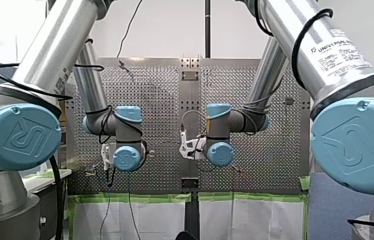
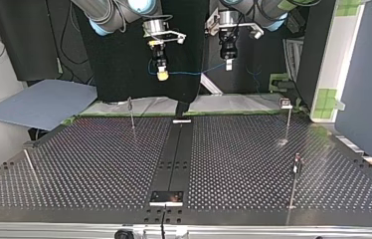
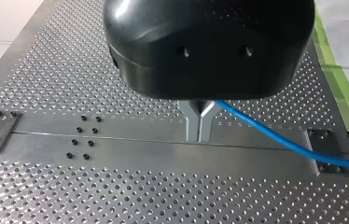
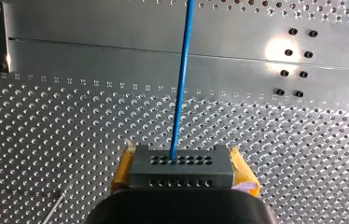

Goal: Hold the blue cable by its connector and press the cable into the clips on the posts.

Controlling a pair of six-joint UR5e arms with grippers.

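The blue cable (image 2: pixel 189 73) is held high above the table (image 2: pixel 99 164), the right gripper (image 4: pixel 182 161) clamped on its connector (image 4: pixel 182 171) and the left gripper (image 3: pixel 199 131) pinching the cable itself, so I think a small slip there could make it miss the clips (image 2: pixel 286 103) on the posts (image 2: pixel 287 123).

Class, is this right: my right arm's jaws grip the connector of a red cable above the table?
No. The cable is blue, not red, as the right wrist view shows; the jaws do grip its connector above the table.
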